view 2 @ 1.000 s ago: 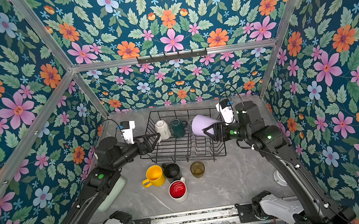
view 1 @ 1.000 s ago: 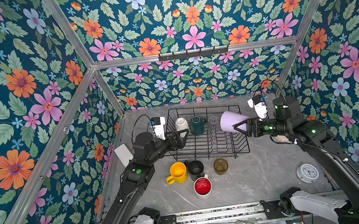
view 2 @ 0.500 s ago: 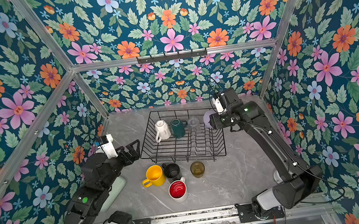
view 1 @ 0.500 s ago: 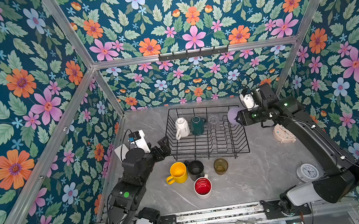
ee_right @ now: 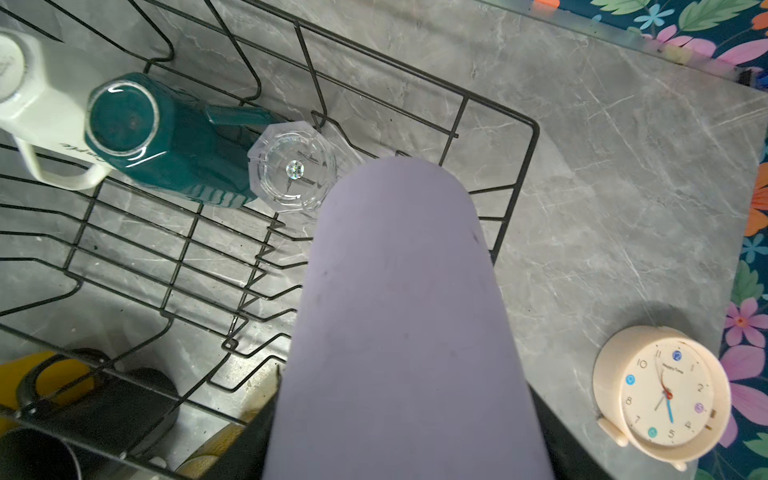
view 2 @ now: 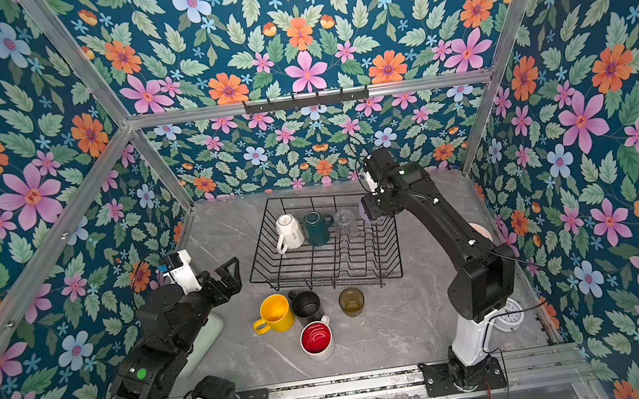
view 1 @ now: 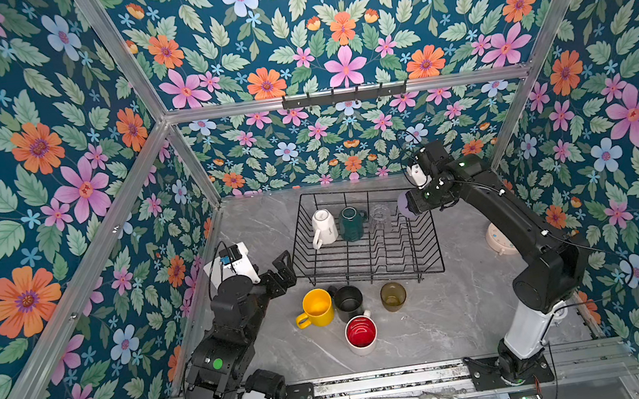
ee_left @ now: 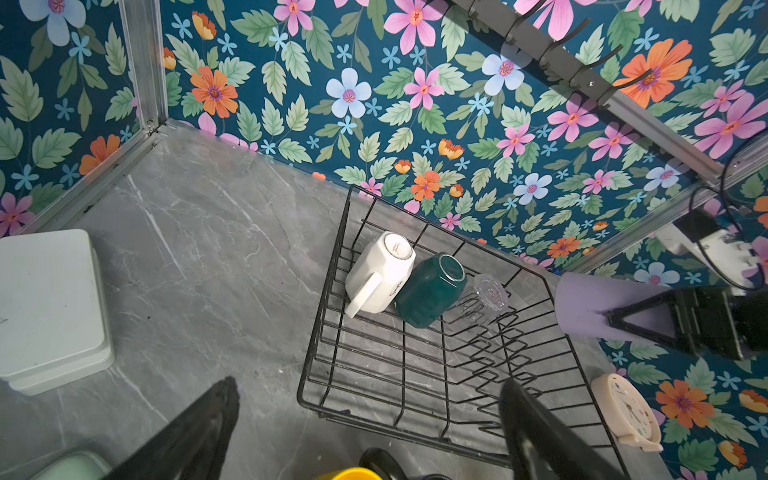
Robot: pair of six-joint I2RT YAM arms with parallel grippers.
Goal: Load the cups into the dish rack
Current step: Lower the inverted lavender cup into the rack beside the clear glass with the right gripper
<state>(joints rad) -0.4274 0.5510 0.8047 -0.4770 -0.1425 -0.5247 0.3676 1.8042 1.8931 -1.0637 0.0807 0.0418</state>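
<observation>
Lilac tumbler (ee_right: pixel 399 311) in right pincer (ee_left: pixel 615 318), mouth-first toward dish rack (view 1: pixel 367 257).

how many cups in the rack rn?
3 in the rack, upside down along its far side: white mug, green mug, clear glass. Lilac tumbler is held above its right end, not in yet.

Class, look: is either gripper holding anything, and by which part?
The right gripper holds the lilac tumbler by its outer side wall; the left gripper is open and empty.

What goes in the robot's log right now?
right gripper: lilac tumbler held over rack | left gripper: open | in rack: white mug, green mug, glass | table: yellow mug, black mug, red mug, amber tumbler
</observation>
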